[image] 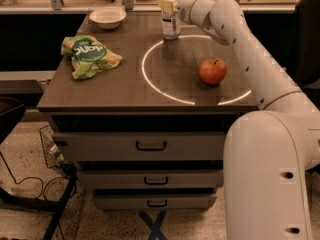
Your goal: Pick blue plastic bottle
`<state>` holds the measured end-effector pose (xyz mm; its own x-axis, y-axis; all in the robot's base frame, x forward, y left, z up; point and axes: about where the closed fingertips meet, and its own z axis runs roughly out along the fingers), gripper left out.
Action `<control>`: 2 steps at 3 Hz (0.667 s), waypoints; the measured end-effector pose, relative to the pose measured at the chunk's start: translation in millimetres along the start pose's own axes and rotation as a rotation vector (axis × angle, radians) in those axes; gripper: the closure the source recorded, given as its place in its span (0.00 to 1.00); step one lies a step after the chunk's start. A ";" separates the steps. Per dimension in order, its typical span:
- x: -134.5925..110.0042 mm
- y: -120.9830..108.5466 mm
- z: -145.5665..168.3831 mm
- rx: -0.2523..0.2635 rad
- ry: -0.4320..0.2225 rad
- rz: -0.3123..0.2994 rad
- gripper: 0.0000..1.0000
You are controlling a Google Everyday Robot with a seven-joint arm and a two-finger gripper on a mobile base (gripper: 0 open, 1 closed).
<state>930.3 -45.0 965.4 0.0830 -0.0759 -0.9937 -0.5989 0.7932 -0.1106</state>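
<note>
End effector (168, 5) reached the table's (125, 86) far edge, right against the upper part of the blue plastic bottle (171, 25), which stood upright just beneath it. Whether it gripped the bottle could not be told. A red apple (212, 70) lay well apart, toward the front.

Single white arm (250, 49) extends from the bulky shoulder housing (270, 184) at lower right, running up and leftward. The wrist (202, 9) is turned to point left. The gripper (167, 6) sits at the far edge of the table (100, 89), near top centre of view.
</note>
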 end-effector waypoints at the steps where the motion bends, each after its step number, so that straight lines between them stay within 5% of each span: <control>1: 0.8 2.6 2.2 -0.004 0.000 0.001 0.94; 2: 1.3 4.3 3.6 -0.006 0.001 0.002 1.00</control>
<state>930.7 -39.5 963.7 0.0812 -0.0748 -0.9939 -0.6042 0.7894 -0.1088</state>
